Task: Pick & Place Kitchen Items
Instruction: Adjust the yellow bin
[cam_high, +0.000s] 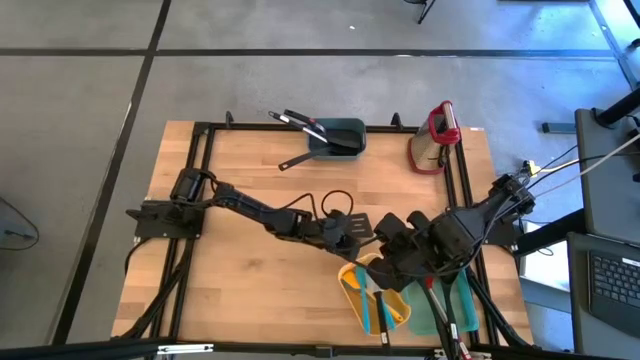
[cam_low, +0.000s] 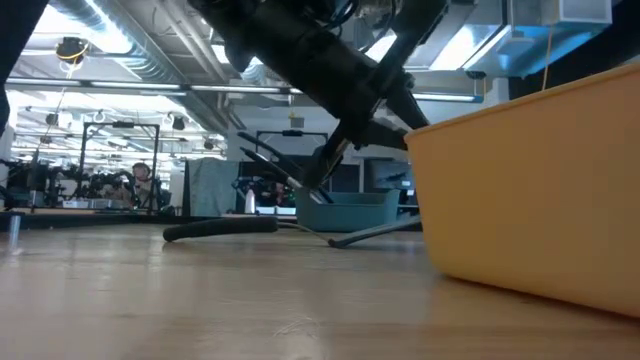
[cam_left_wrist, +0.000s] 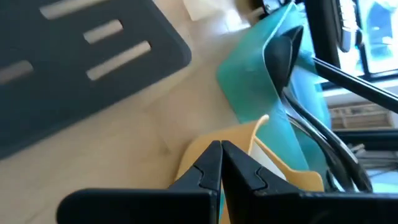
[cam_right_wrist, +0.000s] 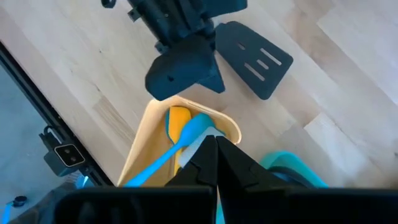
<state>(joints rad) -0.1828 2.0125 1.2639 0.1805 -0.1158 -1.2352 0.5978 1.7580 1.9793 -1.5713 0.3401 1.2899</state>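
A black slotted turner (cam_left_wrist: 81, 56) lies flat on the wooden table, next to a yellow bin (cam_right_wrist: 140, 155). The bin holds a blue-handled spatula (cam_right_wrist: 186, 134) and an orange-headed one (cam_right_wrist: 179, 121). Beside it a teal bin (cam_left_wrist: 261, 81) holds a black ladle (cam_left_wrist: 283, 56) and other utensils. My left gripper (cam_left_wrist: 221, 165) is shut and empty over the yellow bin's rim, with the turner (cam_high: 350, 222) just beside it. My right gripper (cam_right_wrist: 214, 155) is shut above the yellow bin (cam_high: 375, 292), with nothing between its fingers.
A dark teal bin (cam_high: 338, 135) with several utensils stands at the far edge, and a black utensil (cam_high: 295, 160) lies on the table before it. A tan holder with a red item (cam_high: 437, 135) is at the far right. Black frame rails (cam_high: 195, 200) border the table.
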